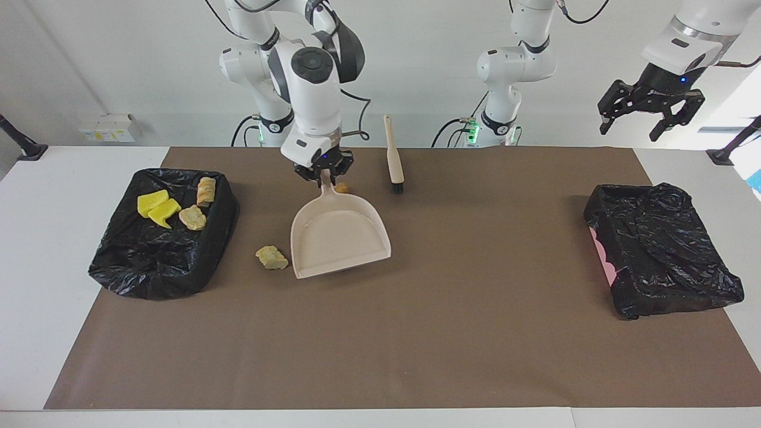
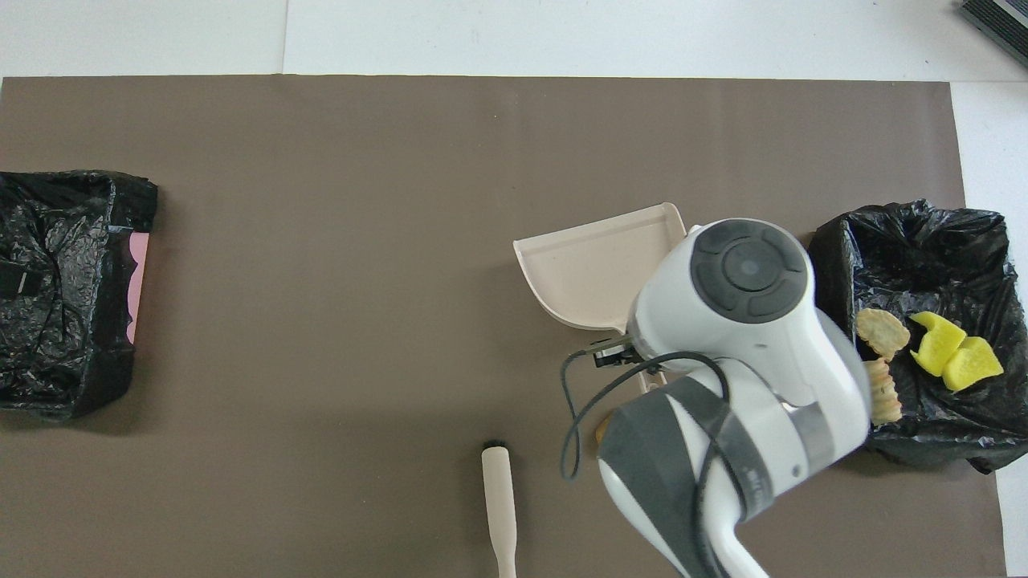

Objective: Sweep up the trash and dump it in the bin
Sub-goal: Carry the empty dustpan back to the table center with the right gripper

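Right jaws [image 1: 324,173] pinched the beige dustpan [image 1: 339,239] at frame centre; left jaws [image 1: 649,113] hung spread, waiting, upper right above the counter [image 1: 416,333].

Brightly and evenly lit from above in both views, with only soft, short shadows under the dustpan [image 1: 339,235] and beside the black bin bags [image 1: 160,238], and a strong white glow from a window at the upper right edge of the facing view. Mild sheen on the crinkled bag plastic [image 2: 923,257] and on the white arm housing [image 2: 747,273] in the overhead view, no harsh glare on the brown mat [image 1: 416,333]. Sharp across both frames, no visible motion blur, straight mat edges with little bending toward the corners.
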Controlling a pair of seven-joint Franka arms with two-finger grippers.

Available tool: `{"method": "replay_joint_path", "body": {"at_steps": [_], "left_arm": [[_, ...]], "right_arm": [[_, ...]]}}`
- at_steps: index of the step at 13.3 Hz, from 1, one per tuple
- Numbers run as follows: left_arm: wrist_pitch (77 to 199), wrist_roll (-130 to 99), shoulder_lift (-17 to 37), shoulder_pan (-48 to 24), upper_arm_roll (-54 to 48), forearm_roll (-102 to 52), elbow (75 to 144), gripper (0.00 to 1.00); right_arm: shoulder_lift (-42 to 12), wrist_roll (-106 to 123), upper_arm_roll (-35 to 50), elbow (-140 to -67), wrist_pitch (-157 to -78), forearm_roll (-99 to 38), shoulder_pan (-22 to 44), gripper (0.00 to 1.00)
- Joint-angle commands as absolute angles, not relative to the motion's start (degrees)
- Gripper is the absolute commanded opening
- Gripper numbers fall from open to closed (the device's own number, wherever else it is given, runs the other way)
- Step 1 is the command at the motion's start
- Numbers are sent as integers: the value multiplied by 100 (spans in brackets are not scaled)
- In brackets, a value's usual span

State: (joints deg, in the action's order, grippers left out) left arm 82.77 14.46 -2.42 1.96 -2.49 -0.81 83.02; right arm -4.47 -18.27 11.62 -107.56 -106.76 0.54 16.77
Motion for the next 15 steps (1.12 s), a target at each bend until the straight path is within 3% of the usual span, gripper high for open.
{"method": "replay_joint_path", "body": {"at_steps": [1, 6, 10, 11, 12, 13, 15], "left_arm": [[8227, 1441, -378, 149, -229, -9, 8455, 100], [8218, 1441, -387, 158, -229, -9, 8455, 100], [8209, 1433, -387, 158, -229, -9, 8455, 100], [8209, 1433, -387, 158, -229, -9, 8455, 100], [8209, 1424, -387, 158, -229, -9, 8455, 100], [8209, 1424, -387, 158, -229, -9, 8464, 100], [8209, 1424, -387, 158, -229, -9, 8455, 100]], "right_arm": [[-1114, -2449, 1125, -10249, -11142, -62, 1871, 0], [-2371, -3487, 1116, -9125, -11496, 79, 2188, 0], [-2899, -4059, 1108, -9070, -12215, 343, 2556, 0], [-2926, -4148, 1107, -9062, -12286, 334, 2549, 25], [-2918, -4148, 1107, -9062, -12305, 343, 2523, 81], [-2892, -4140, 1107, -9062, -12305, 369, 2514, 100], [-2769, -4087, 1116, -9097, -12200, 352, 2409, 100]]}}
